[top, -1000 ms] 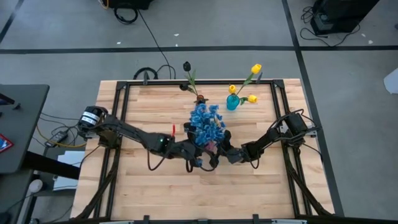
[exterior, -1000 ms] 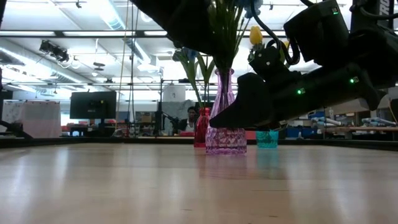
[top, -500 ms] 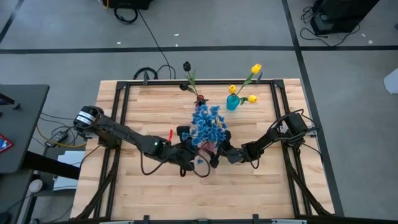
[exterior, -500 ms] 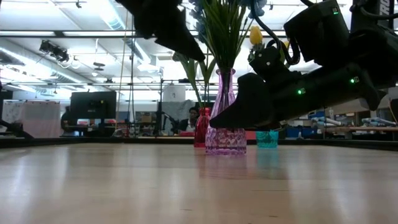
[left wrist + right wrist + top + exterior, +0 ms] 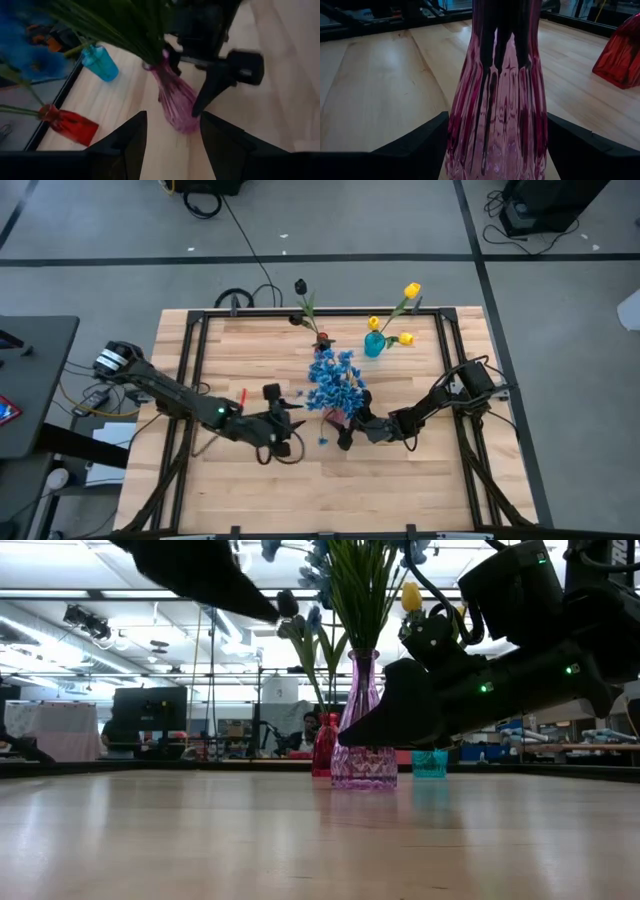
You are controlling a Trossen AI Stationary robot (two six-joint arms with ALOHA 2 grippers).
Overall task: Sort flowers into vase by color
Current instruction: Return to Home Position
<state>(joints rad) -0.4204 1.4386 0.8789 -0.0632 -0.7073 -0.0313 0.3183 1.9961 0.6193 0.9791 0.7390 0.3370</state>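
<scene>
Bushy blue flowers [image 5: 331, 379] stand with their green stems in a purple glass vase [image 5: 362, 720] at mid-table. My right gripper [image 5: 347, 432] is shut on this vase. My left gripper [image 5: 290, 420] hangs open and holds nothing, left of the vase and raised above the table. In the left wrist view its gap [image 5: 172, 120] looks toward the vase [image 5: 175, 100]. A red vase [image 5: 322, 340] at the back holds a dark bloom [image 5: 300, 285]. A teal vase [image 5: 374, 345] next to it holds yellow flowers [image 5: 410, 290]. My right gripper pinches the purple vase's lower body [image 5: 457, 140] between its two fingers, one on each side wall. The fingers [image 5: 400, 710] reach in nearly level, from the table's right and slightly near side. The vase stands upright with its base on the table.
A small blue bloom hangs over the wood just in front of the purple vase. A black frame [image 5: 300, 313] runs round the table's edge. Bare wood stretches along the near side. Beyond the far edge, the low view shows monitors and a person.
My left gripper has drawn back from the blue flowers and the purple vase toward the table's left edge. The flowers stay standing in the vase. My right gripper has kept still on the vase.
</scene>
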